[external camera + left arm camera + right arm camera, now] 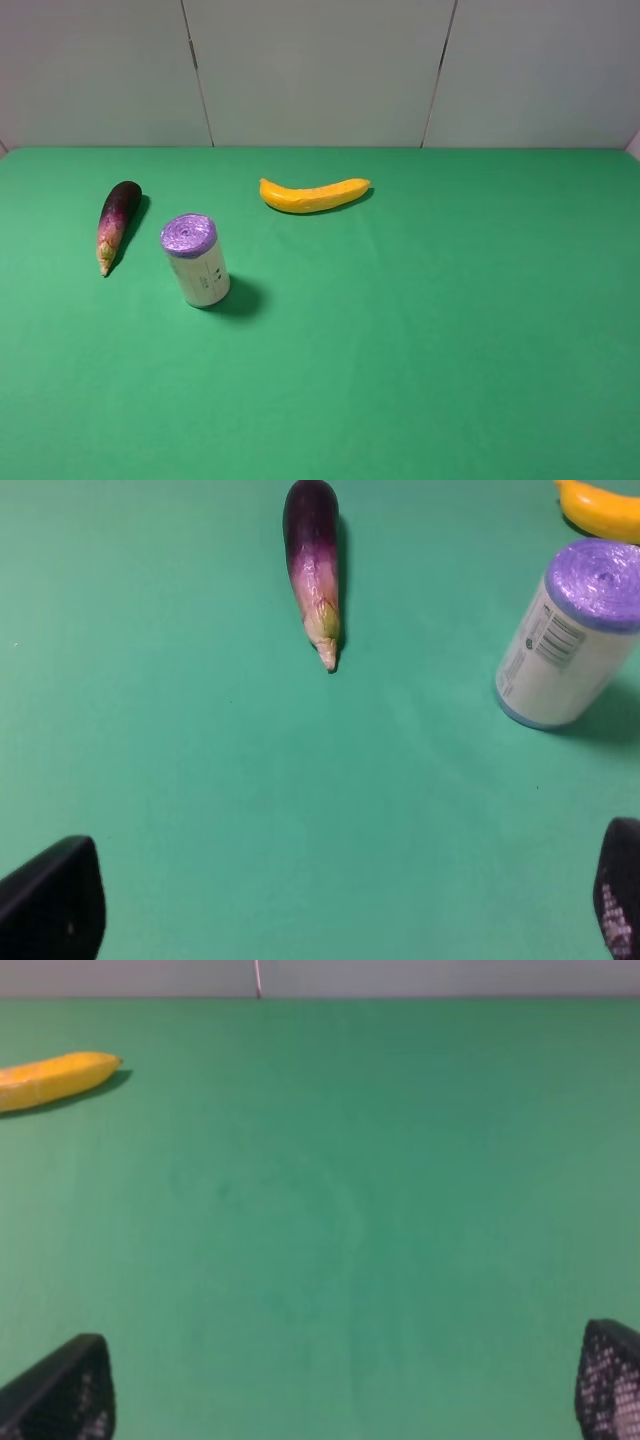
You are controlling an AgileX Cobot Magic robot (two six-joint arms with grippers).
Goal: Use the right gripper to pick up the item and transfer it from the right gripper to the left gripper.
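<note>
The eggplant (117, 222), dark purple with a pale stem tip, lies on the green table at the far left. It also shows in the left wrist view (313, 565), well ahead of the left gripper (330, 900). That gripper is open and empty, only its black fingertips (55, 900) showing. The right gripper (345, 1380) is open and empty too, with fingertips (65, 1390) at the frame corners over bare green cloth. The eggplant is out of the right wrist view. Neither gripper shows in the high view.
A purple-topped cream cylinder roll (196, 259) stands just right of the eggplant, also in the left wrist view (572, 630). A yellow banana (313, 194) lies further back near the middle, seen in the right wrist view (55, 1078). A grey wall (320, 70) bounds the far edge.
</note>
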